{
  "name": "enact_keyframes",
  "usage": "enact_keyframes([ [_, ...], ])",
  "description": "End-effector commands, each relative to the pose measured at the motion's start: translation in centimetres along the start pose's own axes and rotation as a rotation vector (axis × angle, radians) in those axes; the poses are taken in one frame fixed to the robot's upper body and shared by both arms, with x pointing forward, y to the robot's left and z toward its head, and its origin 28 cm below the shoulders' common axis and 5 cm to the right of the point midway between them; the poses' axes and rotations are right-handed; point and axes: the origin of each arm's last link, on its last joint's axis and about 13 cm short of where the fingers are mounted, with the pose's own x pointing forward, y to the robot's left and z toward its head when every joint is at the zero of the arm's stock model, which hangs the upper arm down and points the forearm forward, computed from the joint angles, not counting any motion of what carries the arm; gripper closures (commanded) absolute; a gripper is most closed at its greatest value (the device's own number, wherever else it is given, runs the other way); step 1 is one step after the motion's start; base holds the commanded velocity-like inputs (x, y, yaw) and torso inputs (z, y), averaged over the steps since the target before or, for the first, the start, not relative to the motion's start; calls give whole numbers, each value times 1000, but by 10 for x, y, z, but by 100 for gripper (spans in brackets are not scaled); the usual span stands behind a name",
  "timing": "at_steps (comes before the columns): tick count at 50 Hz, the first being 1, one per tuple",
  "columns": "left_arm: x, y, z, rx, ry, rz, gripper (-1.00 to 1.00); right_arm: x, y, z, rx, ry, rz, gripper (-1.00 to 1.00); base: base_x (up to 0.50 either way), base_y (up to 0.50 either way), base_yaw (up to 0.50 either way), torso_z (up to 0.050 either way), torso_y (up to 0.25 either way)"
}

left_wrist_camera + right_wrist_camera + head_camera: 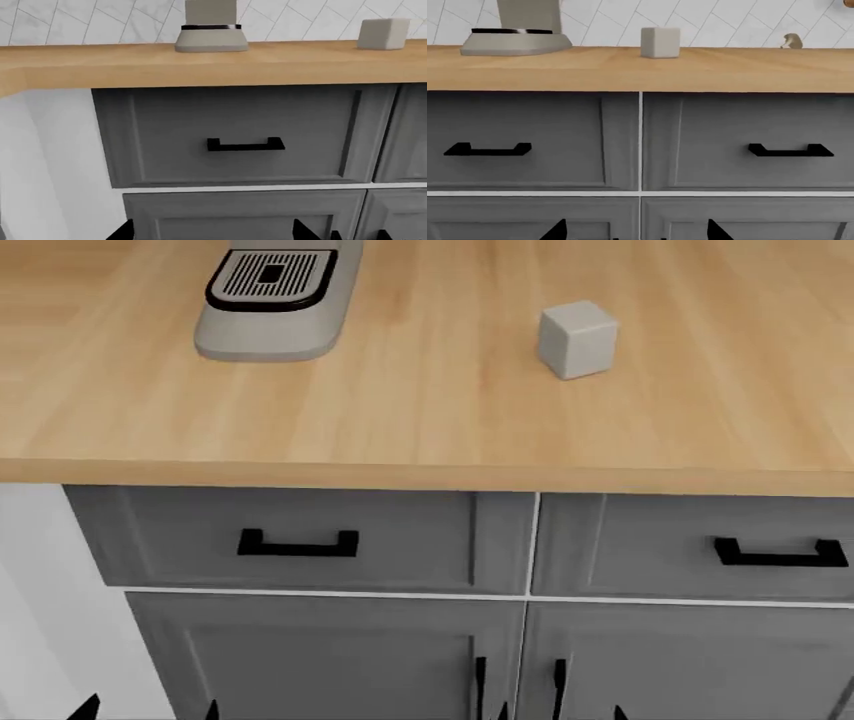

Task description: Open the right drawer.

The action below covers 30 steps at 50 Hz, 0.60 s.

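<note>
The wide shallow grey right drawer (694, 545) with a recessed-panel front sat shut, flush under the edge of the light wooden desk (427, 390), at the right of the head view; its black squared bar handle (781, 553) lay level at the centre of the front, close to the frame edge there; in the right wrist view the same drawer (747, 142) showed in part and its handle (790, 150) whole; a thin white seam parted it from the matching grey left drawer (287, 538), also shut, with its own black bar handle (298, 543); below both stood taller grey cabinet doors (334, 655) with vertical black handles (481, 680) just beside the centre seam; on the desk rested a grey appliance base with a black grille (274, 300) near the back left, and a small pale grey block (578, 338) well apart from it, to its right; white herringbone tiles (720, 25) backed the desk; the left gripper (147, 710) showed only as dark tips at the lower edge of the head view, low before the cabinet doors and touching nothing; the right gripper (558, 712) likewise, below the centre seam; the tips of both stood apart with a clear gap, so jaws apart on each, nothing between them; neither was near the right drawer's handle.
</note>
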Motion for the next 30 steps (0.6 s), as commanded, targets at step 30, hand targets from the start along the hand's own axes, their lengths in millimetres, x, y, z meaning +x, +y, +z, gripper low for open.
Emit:
enact_keyframes([
  [30,-1,-1,0,-5,4,-22,-100,0,-1,-1,-4,6,-2,-100,0,-230,0,0,0],
])
